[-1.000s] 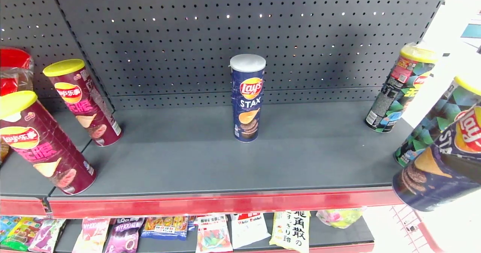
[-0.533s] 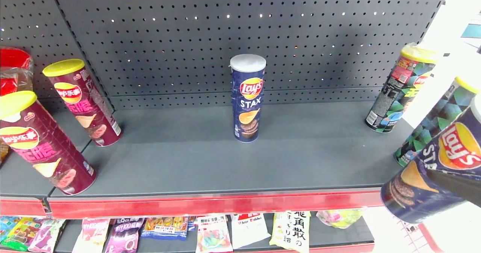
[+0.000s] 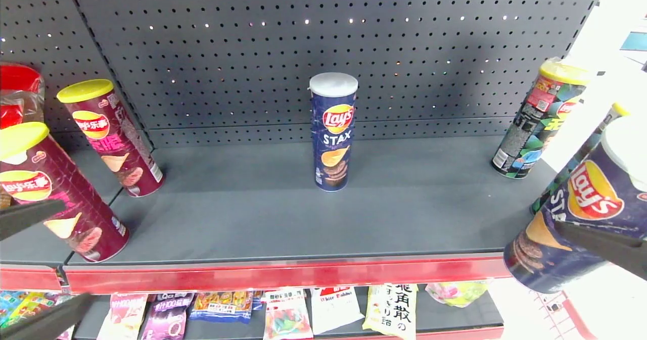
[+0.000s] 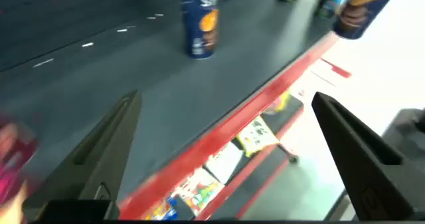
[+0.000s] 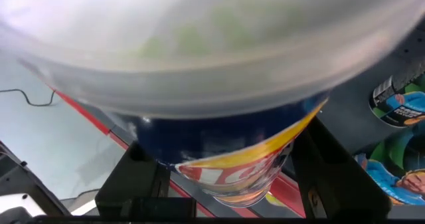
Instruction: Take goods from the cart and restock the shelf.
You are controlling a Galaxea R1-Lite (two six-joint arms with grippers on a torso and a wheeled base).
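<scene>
Fingers of the right gripper point(image 5: 232, 184) clamp the sides of a tilted blue chip can point(image 3: 581, 198), held by the right end of the shelf point(image 3: 283, 219) near its red front edge. The left gripper point(image 4: 226, 98) hangs before the shelf's left front, fingers spread apart.

Our left gripper point(image 4: 226, 98) carries two flat, dark grey fingers point(image 4: 106, 151), each a long wedge with bevelled edges narrowing to a blunt tip. Our right gripper point(image 5: 232, 141) has matte black fingers point(image 5: 335, 177) of the same slab-like build, joined below by a black crosspiece.
</scene>
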